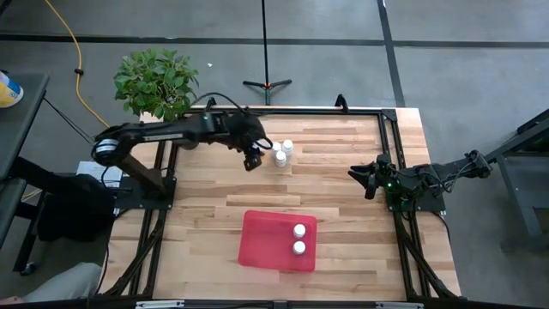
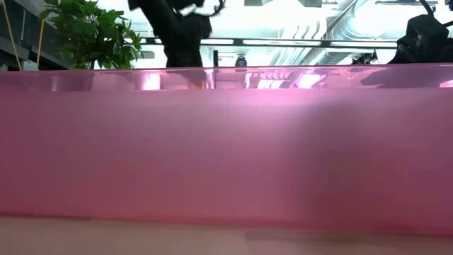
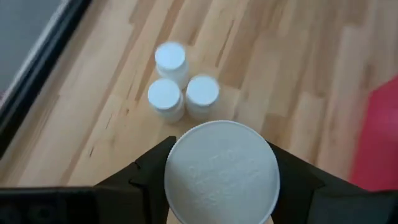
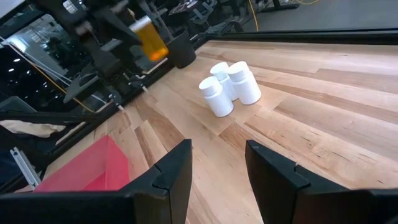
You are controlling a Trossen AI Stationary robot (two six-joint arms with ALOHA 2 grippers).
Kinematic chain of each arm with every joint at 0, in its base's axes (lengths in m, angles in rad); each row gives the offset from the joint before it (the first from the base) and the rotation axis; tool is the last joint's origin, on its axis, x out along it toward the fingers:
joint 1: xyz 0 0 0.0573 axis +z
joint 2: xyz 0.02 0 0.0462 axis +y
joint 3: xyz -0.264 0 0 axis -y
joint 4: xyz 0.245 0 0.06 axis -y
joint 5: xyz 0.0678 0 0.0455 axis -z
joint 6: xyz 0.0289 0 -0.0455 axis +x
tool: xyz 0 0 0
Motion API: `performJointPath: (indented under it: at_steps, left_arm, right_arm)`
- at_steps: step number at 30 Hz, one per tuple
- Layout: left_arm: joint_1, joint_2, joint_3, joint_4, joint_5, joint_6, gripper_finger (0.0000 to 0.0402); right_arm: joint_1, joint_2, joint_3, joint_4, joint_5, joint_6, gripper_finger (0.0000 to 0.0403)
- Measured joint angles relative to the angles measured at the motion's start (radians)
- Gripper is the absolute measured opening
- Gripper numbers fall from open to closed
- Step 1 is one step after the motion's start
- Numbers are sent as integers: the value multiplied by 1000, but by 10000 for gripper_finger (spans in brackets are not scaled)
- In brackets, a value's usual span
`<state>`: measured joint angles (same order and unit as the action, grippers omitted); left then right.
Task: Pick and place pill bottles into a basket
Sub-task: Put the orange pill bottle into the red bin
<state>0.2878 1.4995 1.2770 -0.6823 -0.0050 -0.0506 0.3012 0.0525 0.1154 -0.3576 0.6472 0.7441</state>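
My left gripper (image 1: 251, 160) is shut on a pill bottle with an orange body (image 4: 151, 38) and a white cap (image 3: 221, 171), above the table's far middle. Three white-capped pill bottles (image 1: 280, 153) stand close together on the wood just right of it; they also show in the left wrist view (image 3: 180, 84) and the right wrist view (image 4: 227, 87). The red tray (image 1: 266, 245) lies near the front edge, with two bottles (image 1: 298, 239) standing in it. My right gripper (image 4: 217, 155) is partly open and empty at the table's right side (image 1: 367, 180). My left gripper pinches the bottle between its two fingers (image 3: 146, 171), one on each side of the body just below the cap (image 3: 180, 155). The fingers come from above, pointing down. The bottle stands about upright, cap up, lifted clear of the table.
A potted plant (image 1: 156, 81) stands at the table's far left corner. The tray's pink wall (image 2: 226, 149) fills the low view. A black frame (image 1: 300, 110) runs along the table's far and side edges. Bare wood lies between the bottle group and the tray.
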Motion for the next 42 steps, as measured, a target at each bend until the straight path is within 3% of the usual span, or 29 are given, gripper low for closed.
performJointPath:
  at_steps: [8, 19, 27, 32, 42]
  left_arm:
    - [-12, -130, 0, 0, 143, -70, 236]
    - [-187, -157, 0, 2, 176, -93, 232]
    - [-356, -156, 0, 47, 130, -160, 247]
    - [-438, -131, -1, 64, 67, -202, 232]
    - [-545, 17, 1, 206, 15, -247, 252]
  right_arm:
    - [0, 0, 0, 0, 0, 0, 140]
    - [0, 0, 1, -4, 39, 0, 140]
    - [0, 0, 1, -4, 35, 0, 140]
    - [0, 0, 1, -4, 34, 15, 140]
    - [0, 7, 1, -6, -2, 16, 140]
